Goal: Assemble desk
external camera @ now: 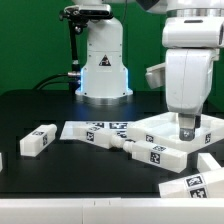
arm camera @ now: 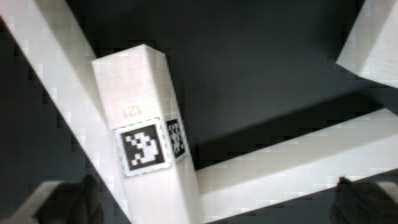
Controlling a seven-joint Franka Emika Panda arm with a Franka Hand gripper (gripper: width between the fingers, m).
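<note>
The white desk tabletop (external camera: pixel 165 128) lies flat at the exterior view's right. My gripper (external camera: pixel 186 130) hangs in front of it, over the leg at the front right, open. In the wrist view a white square leg (arm camera: pixel 139 100) with a black-and-white tag (arm camera: pixel 148 146) runs down between my gripper's (arm camera: pixel 217 205) dark fingertips (arm camera: pixel 71 203), which stand wide apart and clear of its sides. A broad white edge (arm camera: pixel 285 150) crosses behind that leg. More legs lie loose: one at the left (external camera: pixel 38 141) and one in the middle (external camera: pixel 146 153).
The marker board (external camera: pixel 100 131) lies flat in the middle of the black table. The robot's white base (external camera: pixel 104 62) stands behind it. Another white piece (external camera: pixel 213 163) lies at the right edge. The table's front edge (external camera: pixel 100 207) runs along the bottom.
</note>
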